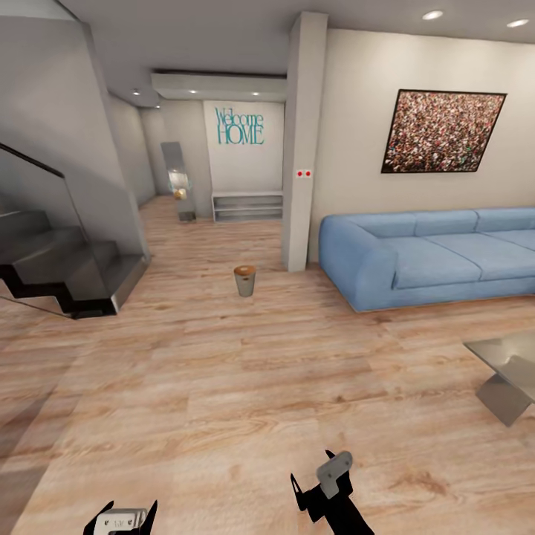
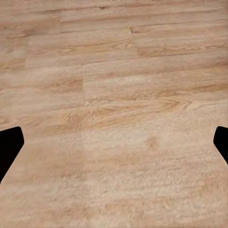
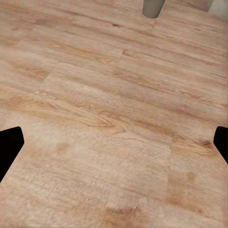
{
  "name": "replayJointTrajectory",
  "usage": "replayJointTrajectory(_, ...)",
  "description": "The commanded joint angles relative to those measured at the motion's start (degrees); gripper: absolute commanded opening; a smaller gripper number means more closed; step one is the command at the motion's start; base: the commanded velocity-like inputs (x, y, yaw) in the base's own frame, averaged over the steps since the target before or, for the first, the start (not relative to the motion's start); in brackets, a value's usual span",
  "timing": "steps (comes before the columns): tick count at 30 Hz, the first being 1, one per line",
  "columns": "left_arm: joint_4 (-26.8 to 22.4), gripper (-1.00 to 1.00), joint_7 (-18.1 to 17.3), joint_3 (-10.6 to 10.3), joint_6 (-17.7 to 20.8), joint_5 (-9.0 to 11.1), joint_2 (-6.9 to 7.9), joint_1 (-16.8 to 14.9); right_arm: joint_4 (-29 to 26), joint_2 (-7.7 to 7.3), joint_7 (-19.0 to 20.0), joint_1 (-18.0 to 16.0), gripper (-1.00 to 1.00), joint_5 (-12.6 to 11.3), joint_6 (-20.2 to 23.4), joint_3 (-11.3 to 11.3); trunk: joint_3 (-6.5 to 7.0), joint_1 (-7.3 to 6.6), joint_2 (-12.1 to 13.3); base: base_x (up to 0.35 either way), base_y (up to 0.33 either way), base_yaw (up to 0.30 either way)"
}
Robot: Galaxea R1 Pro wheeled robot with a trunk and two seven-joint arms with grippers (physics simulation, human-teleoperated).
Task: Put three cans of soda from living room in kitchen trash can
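The trash can [image 1: 244,281], a small tapered pale grey bin with a brown inside, stands upright on the wooden floor a few metres ahead, just left of a white pillar [image 1: 301,148]. Its lower part [image 3: 153,7] also shows in the right wrist view. The soda cans are out of view. My left gripper [image 1: 122,516] sits low at the bottom left and is open, its dark fingertips [image 2: 9,145] wide apart over bare floor. My right gripper [image 1: 312,469] at the bottom centre is open too, with nothing between its fingertips [image 3: 9,145].
A long blue sofa [image 1: 431,253] lines the right wall under a framed picture. A glass coffee table [image 1: 509,371] juts in at the right edge. A dark staircase [image 1: 67,267] rises on the left. A hallway with a low shelf [image 1: 247,206] opens behind the bin.
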Motion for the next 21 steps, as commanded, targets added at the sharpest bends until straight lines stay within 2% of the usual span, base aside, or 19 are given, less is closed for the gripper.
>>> replayJointTrajectory(1, 0.0, 1.0, 0.0, 0.0, 0.0, 0.0, 0.0, 0.0, 0.0, 0.0, 0.0, 0.0, 1.0, 0.0, 0.0, 0.0, 0.0, 0.0, 0.0, 0.324, 0.0, 0.0)
replayJointTrajectory(11, 0.1, 1.0, 0.0, 0.0, 0.0, -0.1, 0.02, 0.0, 0.0, 0.0, 0.0, 0.0, 1.0, 0.0, 0.0, 0.0, 0.0, 0.0, 0.0, 0.324, 0.0, 0.0)
replayJointTrajectory(21, 0.1, 1.0, 0.1, 0.0, 0.0, 0.0, 0.02, 0.0, 0.0, 0.0, 0.0, 0.0, 1.0, 0.0, 0.0, 0.0, 0.0, 0.0, 0.0, 0.324, 0.0, 0.068)
